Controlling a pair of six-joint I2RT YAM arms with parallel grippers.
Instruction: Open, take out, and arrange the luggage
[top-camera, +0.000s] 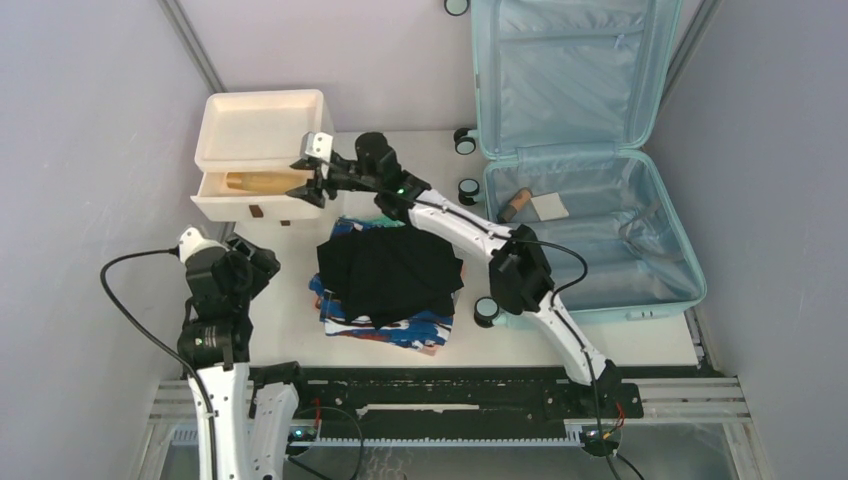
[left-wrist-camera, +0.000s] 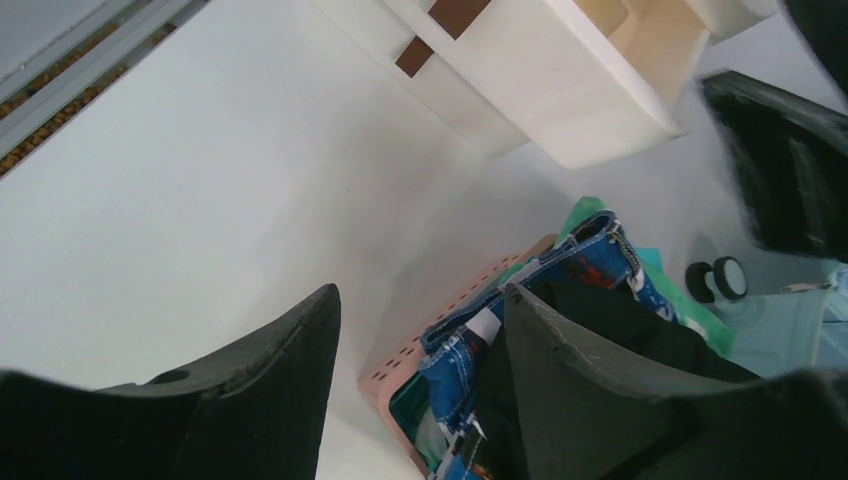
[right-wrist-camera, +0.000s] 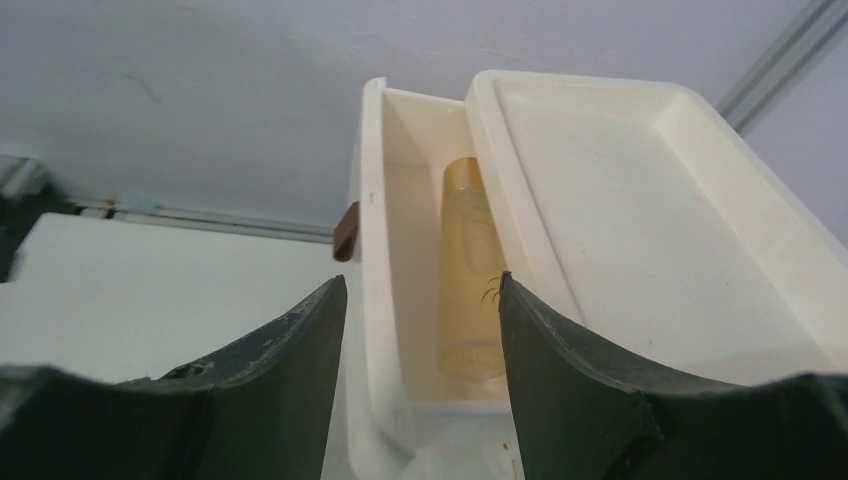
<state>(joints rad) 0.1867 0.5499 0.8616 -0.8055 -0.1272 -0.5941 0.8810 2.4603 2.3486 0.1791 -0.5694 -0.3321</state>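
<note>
The pale aqua luggage (top-camera: 590, 150) lies open at the back right, lid up against the wall. A brown-capped item and a pale cloth (top-camera: 548, 206) lie inside its lower half. My right gripper (top-camera: 308, 190) is open and empty at the open end of the cream drawer (top-camera: 250, 190), which is pulled out of the cream cabinet (top-camera: 262, 128). An amber bottle (right-wrist-camera: 468, 270) lies inside the drawer. My left gripper (top-camera: 255, 265) is open and empty at the front left, beside the pink basket (left-wrist-camera: 440, 320) of folded clothes (top-camera: 390, 275).
The drawer has a brown handle (right-wrist-camera: 346, 231). A black garment tops the clothes pile, with blue patterned fabric (left-wrist-camera: 480, 350) under it. Suitcase caster wheels (top-camera: 466, 140) stand between the cabinet and the luggage. Grey walls close in both sides.
</note>
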